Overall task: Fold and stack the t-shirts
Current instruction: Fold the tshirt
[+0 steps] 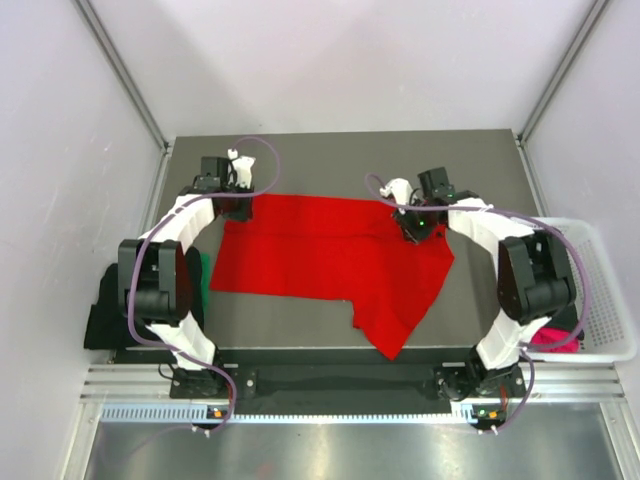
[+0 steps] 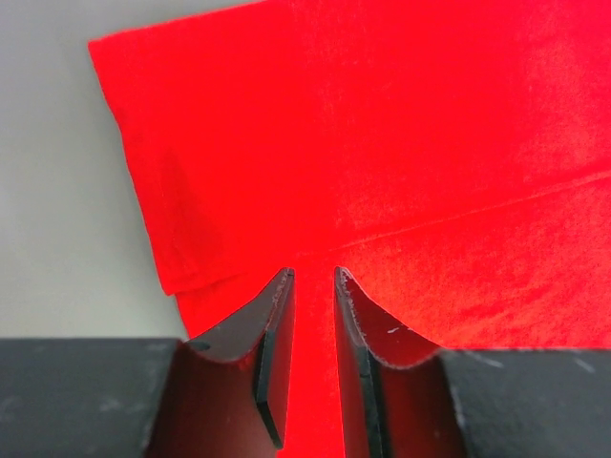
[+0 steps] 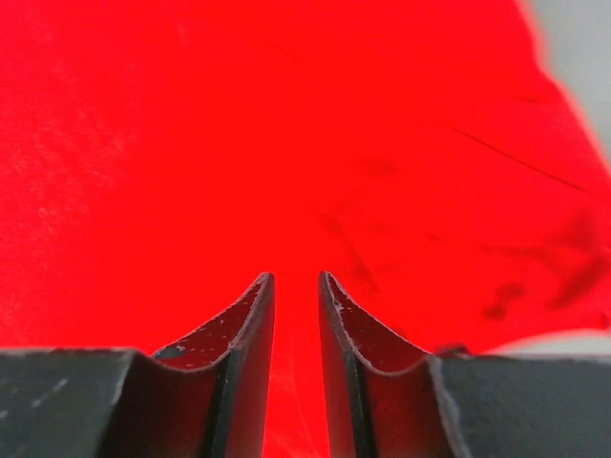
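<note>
Pinching red t-shirt [image 1: 320, 262] with neither: my left end effector [image 2: 313, 275] and right end effector [image 3: 296, 279] hover part open above cloth. Only top view shows it spread on worktop [image 1: 330, 160], white basket [image 1: 605, 290] at right; left wrist shows hem end.

From where I stand, the left arm [image 1: 178, 232] rises at the near edge, bows its elbow outward to the left, then curves back in over the far half of the surface [image 1: 330, 155]. Its wrist is bent down, so the left tool [image 1: 238, 208] points at the surface. The right arm [image 1: 500, 235] mirrors it, elbow out to the right, with the right tool [image 1: 414, 228] lowered the same way and well apart from the other. On each tool the two dark fingers [image 2: 272, 329] stand almost together, leaving a thin slit with nothing nipped in it.
</note>
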Robot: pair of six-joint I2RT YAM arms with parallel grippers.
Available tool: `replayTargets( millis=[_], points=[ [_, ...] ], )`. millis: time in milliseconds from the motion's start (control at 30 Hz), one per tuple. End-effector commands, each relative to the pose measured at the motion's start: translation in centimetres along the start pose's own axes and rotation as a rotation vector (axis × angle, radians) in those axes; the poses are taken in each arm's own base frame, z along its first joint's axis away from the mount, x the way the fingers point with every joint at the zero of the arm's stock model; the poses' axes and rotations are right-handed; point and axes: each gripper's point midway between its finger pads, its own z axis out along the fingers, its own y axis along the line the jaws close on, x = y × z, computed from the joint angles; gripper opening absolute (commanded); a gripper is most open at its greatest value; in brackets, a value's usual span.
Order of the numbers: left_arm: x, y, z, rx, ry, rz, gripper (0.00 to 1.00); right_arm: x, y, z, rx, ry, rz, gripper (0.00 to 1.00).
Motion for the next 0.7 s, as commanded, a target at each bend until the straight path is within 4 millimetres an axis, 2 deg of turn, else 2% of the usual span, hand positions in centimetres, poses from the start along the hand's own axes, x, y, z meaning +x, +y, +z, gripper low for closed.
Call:
replayTargets(
  millis=[0,233,500,667],
  points=[
    [-1.7,-0.2,-1.1,-0.004,-0.083,0.025,0.28,-3.1,0.4,1.2,-0.024,-0.063,-0.079,0.26],
    [-1.4,0.0,-0.6,-0.006,-0.07,0.024,0.29,-3.7,2.0,3.4,-0.074,-0.034,-0.113,0.31],
    [-0.9,0.1,-0.3,-0.01,-0.061,0.026,0.29,-4.0,2.3,4.4,-0.083,-0.027,-0.111,0.34],
    [-0.9,0.1,-0.3,-0.01,-0.062,0.025,0.29,-4.0,1.8,4.9,-0.056,-0.017,-0.111,0.36]
  ],
)
